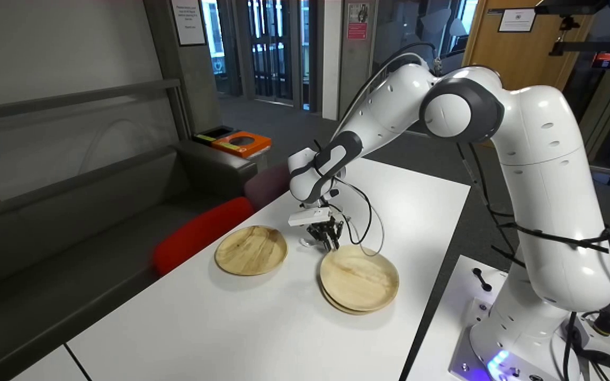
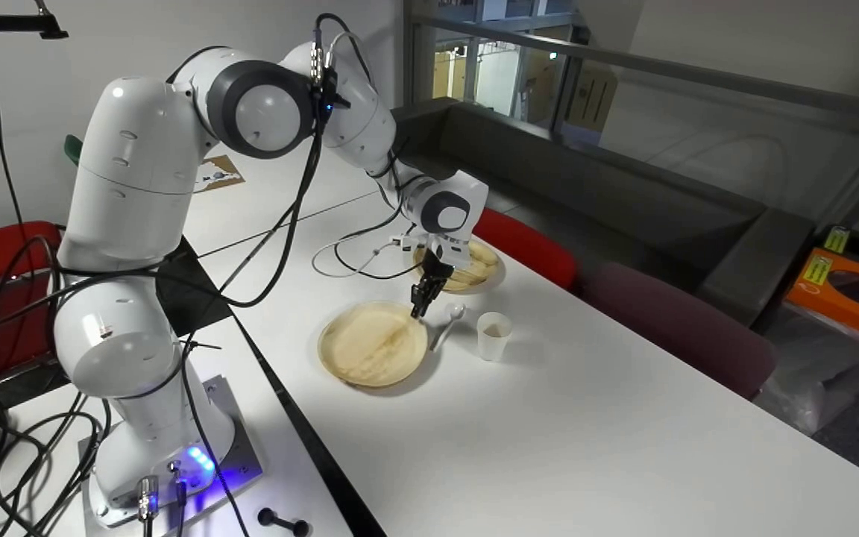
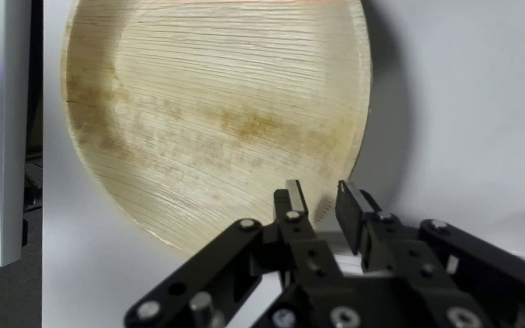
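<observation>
A pale wooden plate [image 1: 359, 278] lies on top of at least one like plate [image 1: 343, 308] on the white table. The top plate also shows in an exterior view [image 2: 373, 343] and fills much of the wrist view [image 3: 221, 114]. My gripper [image 3: 317, 184] is partly open and holds nothing. One finger is over the plate, the other outside its rim, which shows between them. I cannot tell whether they touch. The gripper points down at the plate's edge in both exterior views [image 1: 331, 247] [image 2: 418, 310]. A white spoon [image 2: 447, 327] lies beside it, near a white cup [image 2: 494, 337].
Another wooden plate [image 1: 252, 250] lies across the table, partly behind the wrist in an exterior view [image 2: 483, 270]. Red [image 1: 204, 233] and maroon [image 1: 269, 185] chairs stand at the table's edge by a grey sofa [image 1: 72, 227]. Cables [image 1: 371, 211] loop beside the wrist.
</observation>
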Robot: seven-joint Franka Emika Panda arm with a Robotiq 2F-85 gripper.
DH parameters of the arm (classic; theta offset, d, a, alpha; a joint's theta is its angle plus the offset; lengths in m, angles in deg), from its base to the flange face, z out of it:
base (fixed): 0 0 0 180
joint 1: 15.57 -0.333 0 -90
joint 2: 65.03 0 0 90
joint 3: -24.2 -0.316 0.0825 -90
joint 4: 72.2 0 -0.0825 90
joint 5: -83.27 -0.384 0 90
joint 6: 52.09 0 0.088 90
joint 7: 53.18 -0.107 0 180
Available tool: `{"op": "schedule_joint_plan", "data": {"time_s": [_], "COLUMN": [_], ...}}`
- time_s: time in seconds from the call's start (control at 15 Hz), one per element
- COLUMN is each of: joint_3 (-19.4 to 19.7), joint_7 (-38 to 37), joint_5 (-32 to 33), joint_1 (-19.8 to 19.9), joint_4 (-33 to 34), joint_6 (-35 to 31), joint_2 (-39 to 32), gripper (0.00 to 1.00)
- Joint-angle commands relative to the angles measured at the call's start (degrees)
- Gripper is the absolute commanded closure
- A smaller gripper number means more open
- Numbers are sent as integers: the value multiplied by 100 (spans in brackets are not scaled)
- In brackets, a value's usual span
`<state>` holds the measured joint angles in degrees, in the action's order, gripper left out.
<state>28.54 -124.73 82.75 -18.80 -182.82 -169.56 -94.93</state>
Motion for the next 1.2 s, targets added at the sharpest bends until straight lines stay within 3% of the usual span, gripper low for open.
{"op": "schedule_joint_plan", "data": {"time_s": [0.0,0.13,0.2,0.33,0.87,0.93,1.07,1.13], "joint_3": [72,70,71,74,73,76,79,81], "joint_7": [78,88,94,80,64,65,62,66], "joint_5": [71,67,80,93,129,138,144,142], "joint_1": [-56,-52,-57,-65,-149,-158,-171,-177], "joint_4": [85,87,93,130,103,100,107,107], "joint_6": [60,74,94,119,80,77,79,78], "joint_2": [4,6,2,-39,-177,-184,-202,-208], "gripper": [99,100,74,68,11,52,49,57]}}
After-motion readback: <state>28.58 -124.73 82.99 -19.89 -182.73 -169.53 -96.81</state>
